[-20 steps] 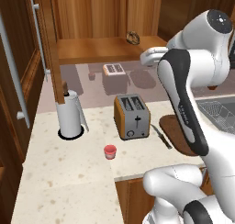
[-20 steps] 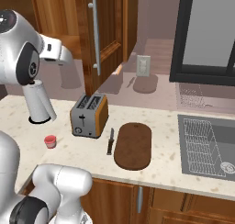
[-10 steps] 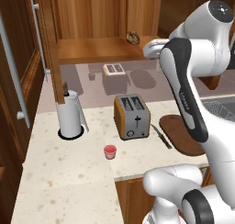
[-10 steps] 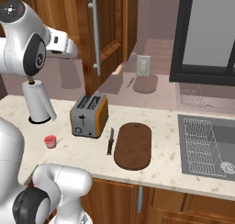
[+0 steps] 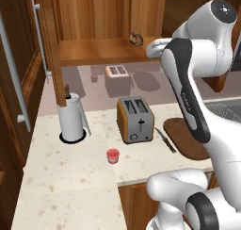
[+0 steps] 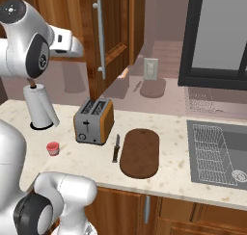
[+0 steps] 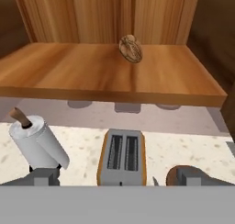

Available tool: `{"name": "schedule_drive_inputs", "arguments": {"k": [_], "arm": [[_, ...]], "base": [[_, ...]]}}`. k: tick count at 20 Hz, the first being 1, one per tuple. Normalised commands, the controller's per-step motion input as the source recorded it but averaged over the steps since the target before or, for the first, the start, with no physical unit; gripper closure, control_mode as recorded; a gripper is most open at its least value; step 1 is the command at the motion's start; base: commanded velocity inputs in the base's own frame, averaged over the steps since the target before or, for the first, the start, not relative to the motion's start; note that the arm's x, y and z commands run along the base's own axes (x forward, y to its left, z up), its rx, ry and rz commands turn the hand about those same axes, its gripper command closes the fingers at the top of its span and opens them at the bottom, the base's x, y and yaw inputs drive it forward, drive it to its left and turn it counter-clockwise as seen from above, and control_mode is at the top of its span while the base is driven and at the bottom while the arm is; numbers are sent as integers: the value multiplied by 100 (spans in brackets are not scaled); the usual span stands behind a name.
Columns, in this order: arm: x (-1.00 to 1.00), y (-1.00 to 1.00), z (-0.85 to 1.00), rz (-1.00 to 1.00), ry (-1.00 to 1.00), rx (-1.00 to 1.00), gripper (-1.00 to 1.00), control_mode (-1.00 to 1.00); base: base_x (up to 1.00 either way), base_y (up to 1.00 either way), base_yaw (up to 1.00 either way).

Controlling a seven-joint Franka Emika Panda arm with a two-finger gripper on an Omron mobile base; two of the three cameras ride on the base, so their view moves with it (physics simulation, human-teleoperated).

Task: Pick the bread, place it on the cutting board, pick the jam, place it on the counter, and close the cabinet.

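We see bare shelf [image 7: 69, 71] all around the bread [image 7: 130, 48] — open front, the toaster [image 7: 121, 156] below.

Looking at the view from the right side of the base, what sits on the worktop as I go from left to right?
Paper towel roll → small red jar → toaster → knife → oval cutting board → sink.

Glossy white arm [image 5: 188, 97] of rounded, bulbous shells — dark grey rings at the joints, a black band near the base. Two small dark-grey fingertips [image 7: 44, 176] — blocky, square-ended.
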Motion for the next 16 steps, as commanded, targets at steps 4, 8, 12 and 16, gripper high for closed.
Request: {"name": "schedule_drive_inputs", "arguments": {"k": [4,8,12,16], "arm": [[25,0,0,0,-7,-4,-100,-100],[19,0,0,0,-8,0,-100,-100],[26,0,0,0,-3,0,-100,-100],[31,0,0,-1,-3,0,-100,-100]], "base": [[0,0,0],[0,0,0],[0,0,0],[0,0,0]]}}
